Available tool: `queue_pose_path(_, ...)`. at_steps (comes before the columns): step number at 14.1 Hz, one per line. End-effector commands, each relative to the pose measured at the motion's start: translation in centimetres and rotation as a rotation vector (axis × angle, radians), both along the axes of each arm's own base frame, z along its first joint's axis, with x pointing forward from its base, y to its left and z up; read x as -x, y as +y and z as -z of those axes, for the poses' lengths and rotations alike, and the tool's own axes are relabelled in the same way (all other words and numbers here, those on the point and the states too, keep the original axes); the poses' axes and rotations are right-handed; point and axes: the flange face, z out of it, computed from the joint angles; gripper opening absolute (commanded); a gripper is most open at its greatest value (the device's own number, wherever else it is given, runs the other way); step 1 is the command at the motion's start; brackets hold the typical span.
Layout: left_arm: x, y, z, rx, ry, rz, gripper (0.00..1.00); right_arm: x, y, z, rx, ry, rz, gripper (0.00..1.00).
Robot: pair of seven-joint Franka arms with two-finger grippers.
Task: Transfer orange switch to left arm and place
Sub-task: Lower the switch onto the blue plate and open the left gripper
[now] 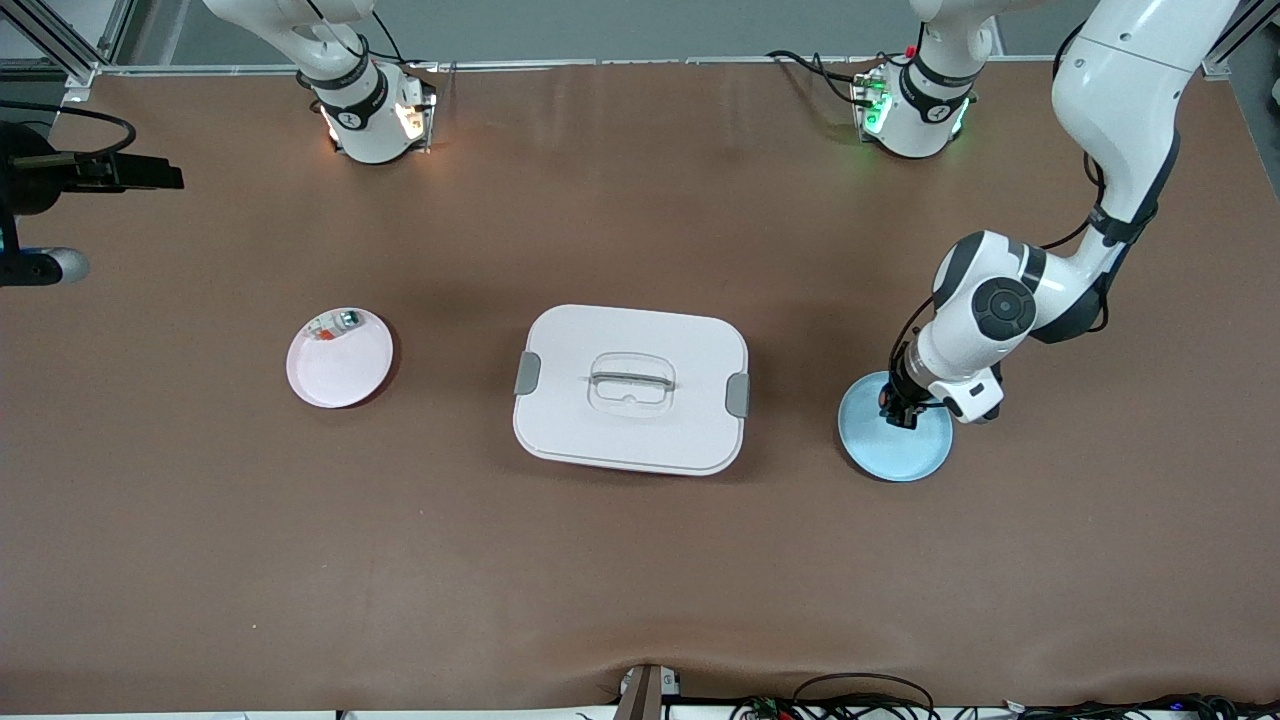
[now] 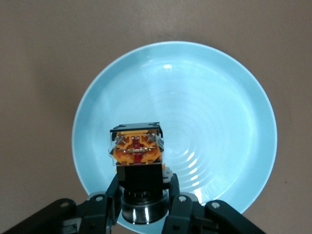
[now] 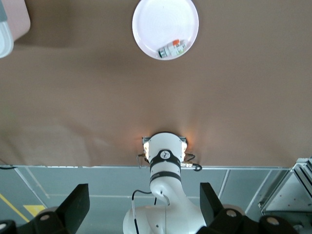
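Note:
The orange switch (image 2: 136, 148), a black body with an orange blocky end, sits between the fingers of my left gripper (image 2: 142, 202), which is shut on it. The gripper (image 1: 900, 410) hangs low over the blue plate (image 1: 905, 455) toward the left arm's end of the table. Whether the switch touches the plate (image 2: 209, 107) I cannot tell. The white box (image 1: 640, 430) with grey clips stands mid-table between the two plates. My right gripper (image 3: 145, 207) is at the left edge of the front view. In the right wrist view it is open and holds nothing, high above its own base.
A pink plate (image 1: 340, 370) lies toward the right arm's end, with a small white part (image 1: 336, 324) with green and orange bits on it. In the right wrist view the plate (image 3: 156, 19) and the part (image 3: 172, 48) show. My black right gripper hangs at the table's edge.

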Motion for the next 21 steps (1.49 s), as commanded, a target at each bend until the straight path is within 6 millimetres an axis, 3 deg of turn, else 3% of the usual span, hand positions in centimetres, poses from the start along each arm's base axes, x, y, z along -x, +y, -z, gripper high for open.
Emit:
queue_pose_path(1,-0.5,-0.3,1.0,-0.012,-0.017,0.027,0.06,0.0,-0.1,-0.5,-0.011,-0.023,0.003,1.0)
queue_pose_path(7,-0.7,-0.1,2.0,-0.019,-0.014,0.04,0.06,0.5,-0.1,-1.8,-0.011,-0.098,0.008,1.0)
queue_pose_path(15,-0.5,-0.1,3.1,-0.056,-0.02,0.065,0.06,0.8,-0.1,-2.2,-0.011,-0.13,0.011,1.0)
queue_pose_path(18,-0.6,0.0,3.5,-0.059,-0.018,0.059,0.06,3.3,-0.2,-2.0,-0.011,-0.197,0.023,1.0)
queue_pose_path(19,-0.5,0.0,3.5,-0.06,-0.017,0.059,0.08,4.4,-0.2,-2.0,-0.012,-0.229,0.027,1.0)
queue_pose_path(21,-0.7,0.0,3.4,-0.059,-0.02,0.06,0.3,5.7,-0.3,-1.9,-0.012,-0.272,0.033,1.0)
